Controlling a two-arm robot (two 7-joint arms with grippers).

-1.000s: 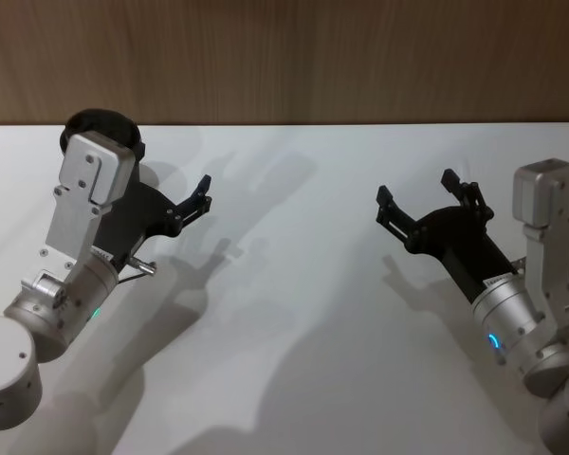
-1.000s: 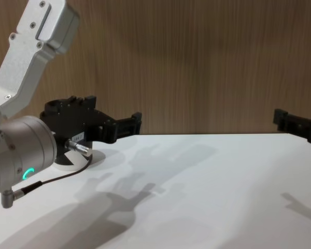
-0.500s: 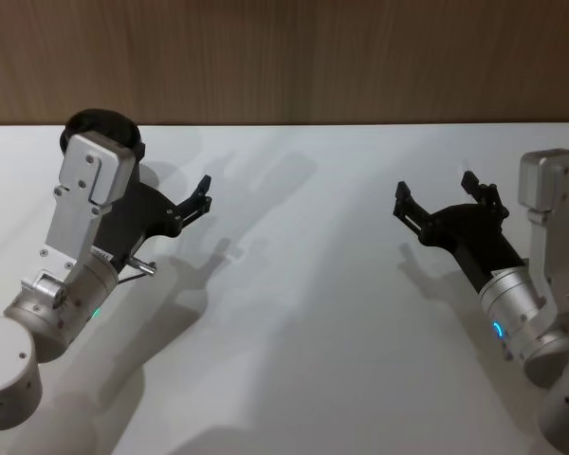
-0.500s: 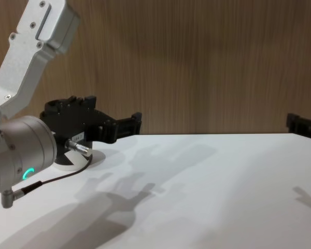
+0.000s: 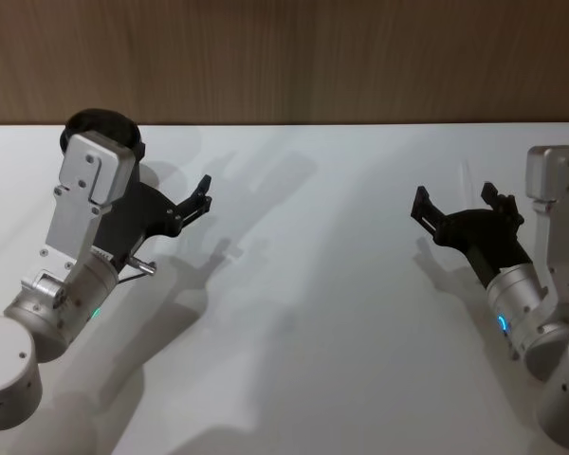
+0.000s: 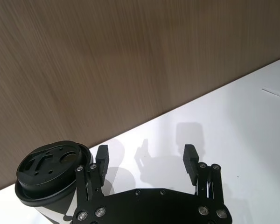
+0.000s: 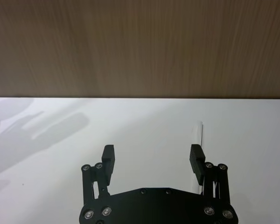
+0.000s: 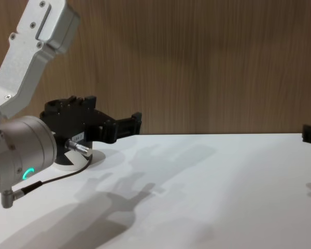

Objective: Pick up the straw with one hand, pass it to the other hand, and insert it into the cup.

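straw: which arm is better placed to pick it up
Right. The straw lies on the table just ahead of the open right gripper, near one fingertip. The open left gripper hangs beside the cup, with the straw far off across the table.

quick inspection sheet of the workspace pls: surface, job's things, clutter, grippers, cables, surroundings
surface: white table, arm shadows across it
job's things: cup upright, lid on, far left near the wall; straw a faint white strip lying flat on the table, just ahead of the right gripper
clutter: nothing seen
grippers: left gripper open, holding nothing, beside the cup; right gripper open, holding nothing, over the table's right side
cables: thin black cable loops along the left wrist
surroundings: wood-grain wall behind the table
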